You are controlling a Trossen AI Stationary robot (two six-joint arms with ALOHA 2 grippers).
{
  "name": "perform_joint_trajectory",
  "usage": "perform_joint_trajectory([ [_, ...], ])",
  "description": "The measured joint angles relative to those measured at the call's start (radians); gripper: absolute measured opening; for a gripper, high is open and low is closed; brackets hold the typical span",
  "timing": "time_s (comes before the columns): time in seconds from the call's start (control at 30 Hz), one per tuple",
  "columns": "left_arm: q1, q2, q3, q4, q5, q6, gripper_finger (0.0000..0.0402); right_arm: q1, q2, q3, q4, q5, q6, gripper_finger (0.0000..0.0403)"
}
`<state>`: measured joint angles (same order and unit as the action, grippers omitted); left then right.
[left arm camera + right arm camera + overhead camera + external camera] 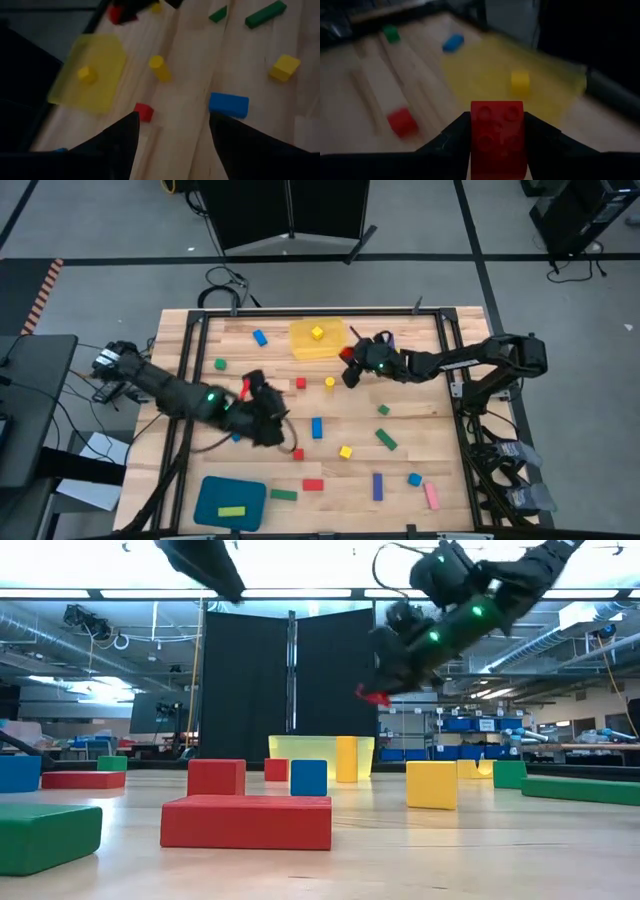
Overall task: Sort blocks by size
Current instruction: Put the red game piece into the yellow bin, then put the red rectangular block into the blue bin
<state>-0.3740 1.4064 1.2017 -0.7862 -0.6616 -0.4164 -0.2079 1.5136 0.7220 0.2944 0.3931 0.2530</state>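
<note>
One red block [497,131] sits clamped in the right tool [496,134], beside the yellow tray [316,340].

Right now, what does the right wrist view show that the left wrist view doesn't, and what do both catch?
Only the right wrist view: the studs on the face of the red block in the right gripper, plus a green block beyond.

Only the left wrist view: the left gripper with jaws apart and nothing between them, a yellow cylinder and a green bar.

Both: the right gripper with its jaws shut on a red block, the yellow tray with one yellow cube in it, and a small red cube on the table.
</note>
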Motion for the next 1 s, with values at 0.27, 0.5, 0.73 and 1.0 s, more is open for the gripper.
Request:
perform_joint_trajectory([
  [0.27,0.181,0.001,-0.113,0.255,0.167,0.126,0.0247,-0.117,0.172,0.236,0.019,-0.081,-0.122,0.0153],
  [0.5,0.199,0.001,-0.128,0.124,0.189,0.086,0.0247,-0.240,0.256,0.276,0.075,-0.229,-0.118,0.0284],
  [0.73,0.197,0.001,-0.129,-0.154,0.272,0.009,0.0261,-0.234,0.180,0.230,0.085,-0.316,-0.147,0.0385],
  [1.0,0.183,0.001,-0.303,-0.104,0.466,0.007,0.0290,-0.073,-0.035,0.133,0.131,-0.282,-0.235,0.0370],
])
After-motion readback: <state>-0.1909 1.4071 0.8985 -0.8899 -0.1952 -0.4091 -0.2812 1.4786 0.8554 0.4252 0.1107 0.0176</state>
